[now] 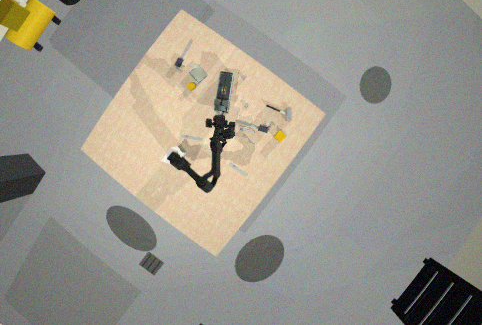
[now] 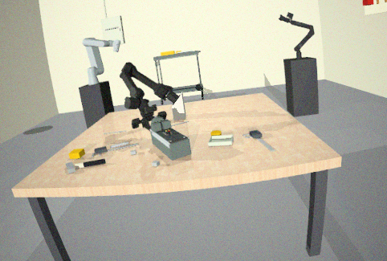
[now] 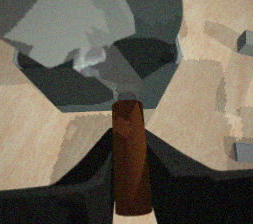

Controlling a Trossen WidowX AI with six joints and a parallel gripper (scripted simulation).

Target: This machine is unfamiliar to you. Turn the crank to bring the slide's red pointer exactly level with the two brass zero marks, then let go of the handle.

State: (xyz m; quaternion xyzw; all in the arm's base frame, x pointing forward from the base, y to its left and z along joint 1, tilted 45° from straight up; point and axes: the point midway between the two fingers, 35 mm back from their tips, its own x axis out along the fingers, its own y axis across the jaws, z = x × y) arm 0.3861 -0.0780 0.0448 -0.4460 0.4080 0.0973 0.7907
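The machine is a dark grey-green box (image 1: 225, 89) (image 2: 173, 148) on the table, and its end fills the top of the wrist view. On its top, small red and brass-coloured marks (image 2: 169, 132) show in the exterior view; they are too small to tell whether they are level. The crank's brown handle (image 3: 131, 160) points toward the camera in the wrist view. My gripper (image 3: 125, 133) (image 1: 220, 118) is shut on the handle, with one black finger on each side of it. The crank arm behind the handle is mostly hidden.
On the table (image 2: 241, 168) lie a hammer (image 2: 94, 163), yellow blocks (image 2: 77, 153) (image 1: 280, 135), a pale tray (image 2: 220, 140), a dark-handled tool (image 2: 255, 134) and small grey blocks (image 2: 155, 163) (image 3: 252, 44). A white upright piece (image 2: 179, 108) stands by the arm's base.
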